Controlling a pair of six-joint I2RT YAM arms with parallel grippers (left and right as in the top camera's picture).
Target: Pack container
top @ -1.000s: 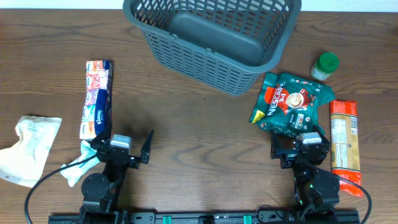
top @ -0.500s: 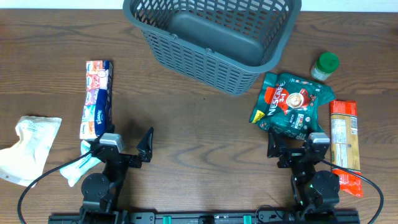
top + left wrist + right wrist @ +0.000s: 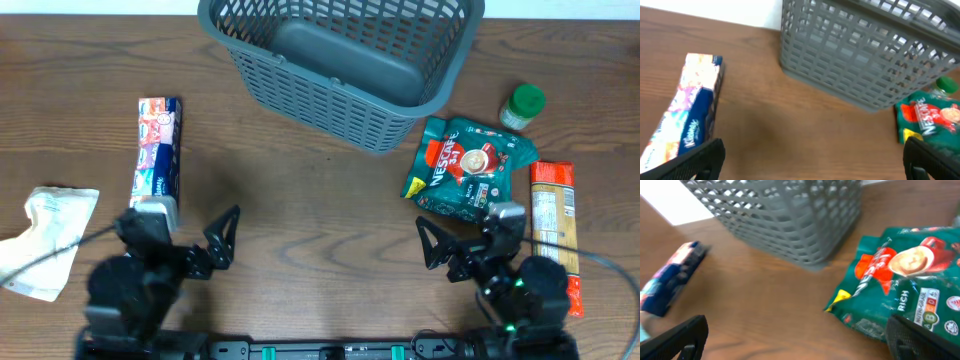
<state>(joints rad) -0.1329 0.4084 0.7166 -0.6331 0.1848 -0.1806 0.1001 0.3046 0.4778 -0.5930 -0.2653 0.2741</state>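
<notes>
While the container is sitting empty at 12 o'clock, left tool and right tool are gaping apart | probably handling light, stiff; thick rim offering the grip

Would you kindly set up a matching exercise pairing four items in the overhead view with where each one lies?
Items
1. container
2. Kleenex pack
3. Nescafe pouch
4. white pouch

Places in the overhead view
A. far left edge
B. top centre
C. right of centre, below the basket's right corner
D. left of centre, lying lengthwise toward the camera's top edge

Pairs: 1-B, 2-D, 3-C, 4-A
</notes>
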